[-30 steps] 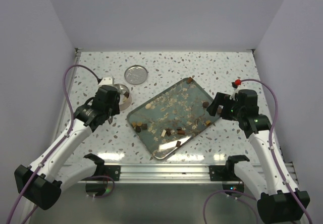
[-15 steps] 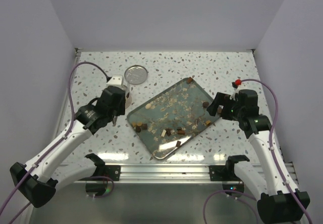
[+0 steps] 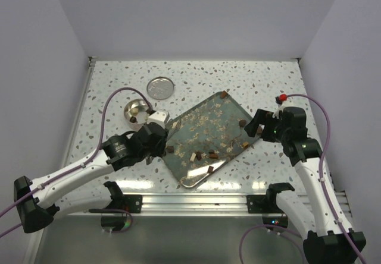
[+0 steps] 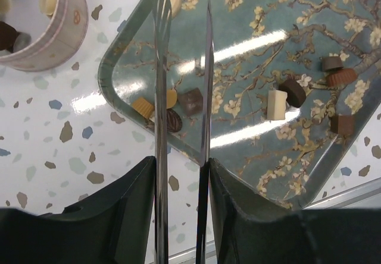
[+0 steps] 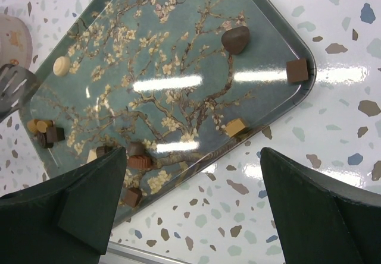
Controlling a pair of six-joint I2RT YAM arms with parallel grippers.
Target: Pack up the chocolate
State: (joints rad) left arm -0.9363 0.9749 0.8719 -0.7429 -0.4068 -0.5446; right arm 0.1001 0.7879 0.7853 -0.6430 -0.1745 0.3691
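Chocolate pieces lie scattered on the blossom-patterned tray (image 3: 205, 130). A tan, a dark round and a dark square piece cluster (image 4: 172, 108) at its left corner. My left gripper (image 3: 159, 138) is shut on thin metal tweezers (image 4: 206, 68) over that corner in the left wrist view (image 4: 181, 169). The tweezer arms are apart, with nothing between them. My right gripper (image 3: 256, 124) is open and empty above the tray's right edge (image 5: 191, 157). A dark heart (image 5: 236, 39), a brown square (image 5: 296, 71) and a tan square (image 5: 236, 127) lie ahead of it.
A small round tin (image 3: 136, 110) holding some chocolates stands left of the tray and also shows in the left wrist view (image 4: 53, 20). Its round lid (image 3: 160, 88) lies further back. White walls close the table on three sides.
My left arm has swung right and nearer, from over the tin to the tray's left corner, tweezers still in hand. The tin is now uncovered. The right arm has hardly moved.
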